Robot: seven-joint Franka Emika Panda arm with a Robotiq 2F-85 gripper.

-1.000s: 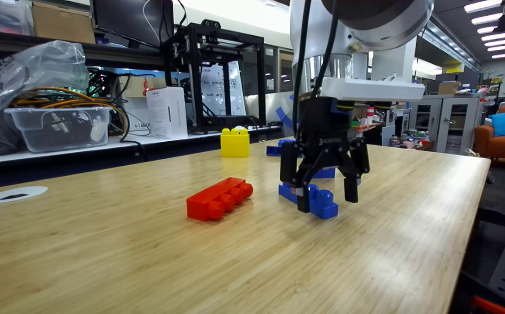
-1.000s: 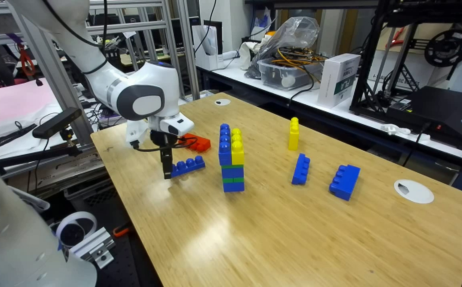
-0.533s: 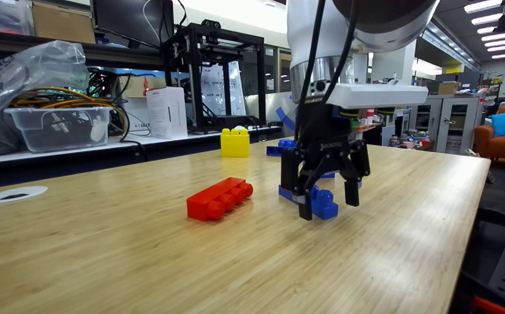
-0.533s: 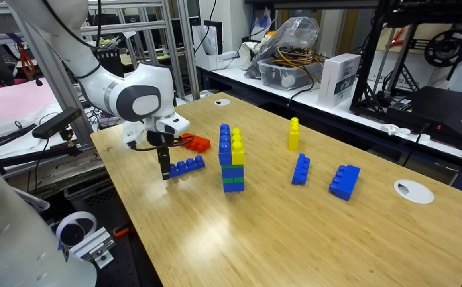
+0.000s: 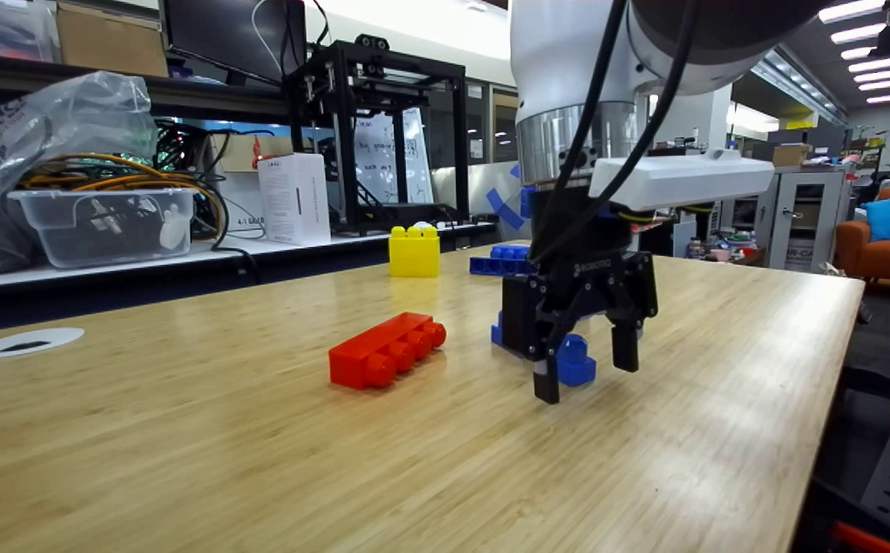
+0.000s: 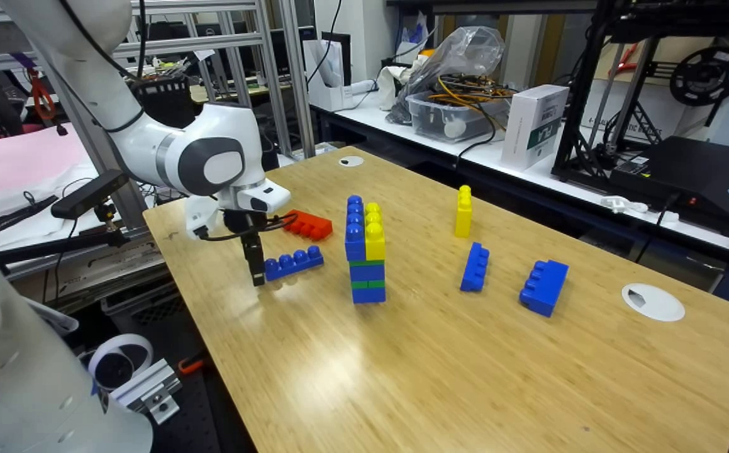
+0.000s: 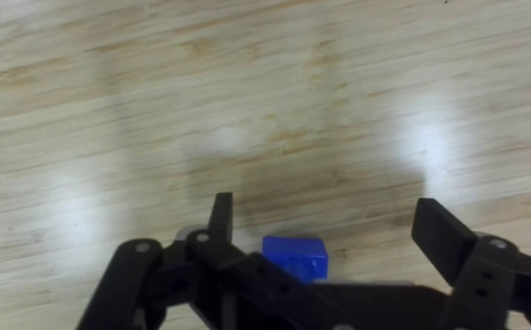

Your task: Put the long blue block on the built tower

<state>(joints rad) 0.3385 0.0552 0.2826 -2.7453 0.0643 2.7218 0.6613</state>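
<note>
On the wooden worktop (image 6: 465,377), the long blue block (image 6: 294,263) lies near the tower (image 6: 365,253). The gripper (image 7: 324,200) is just by the block's end, its fingers (image 7: 444,239) spread wide.

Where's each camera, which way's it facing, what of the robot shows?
An exterior view: low, facing across the table past the red brick; part of the arm and the end effector show.
An exterior view: higher, angled down at the built tower; more of the arm, plus end effector.
Wrist view: wrist-mounted, facing down at the table; fingers at bottom, one end of the long blue block between.
Both exterior views share the red brick and lone yellow brick.
</note>
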